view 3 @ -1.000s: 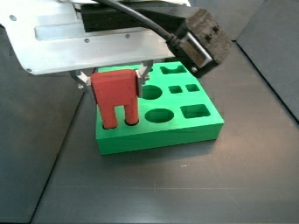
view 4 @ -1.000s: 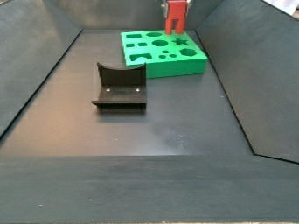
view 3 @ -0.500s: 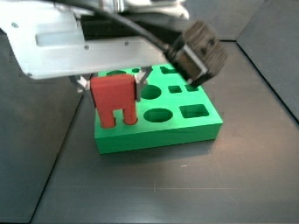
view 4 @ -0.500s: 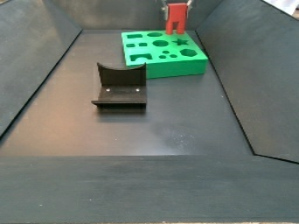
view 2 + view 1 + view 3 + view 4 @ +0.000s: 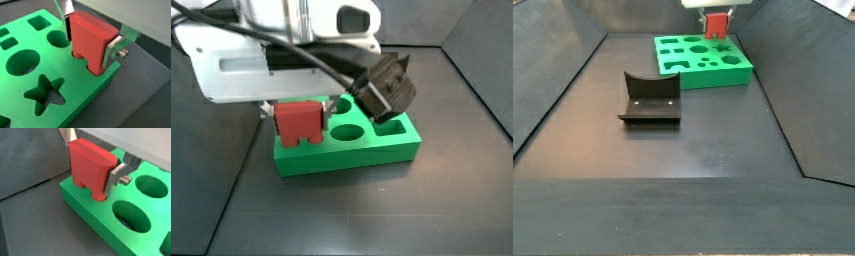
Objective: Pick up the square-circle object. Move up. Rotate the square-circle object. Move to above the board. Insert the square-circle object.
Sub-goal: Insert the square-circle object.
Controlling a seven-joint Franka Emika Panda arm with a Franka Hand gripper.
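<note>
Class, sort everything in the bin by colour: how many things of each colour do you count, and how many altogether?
Red: 1, the square-circle object held in the gripper over the board
Green: 1, the board
Dark brown: 1, the fixture
Total: 3

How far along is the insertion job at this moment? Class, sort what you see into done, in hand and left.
Done: the gripper is shut on the square-circle object, lifted, upright and over the board.
In hand: insertion; in both wrist views the peg's lower end sits at a hole near the board's edge, most of its body above the top.
Left: pushing it fully in and letting go. The fixture stands apart.
</note>
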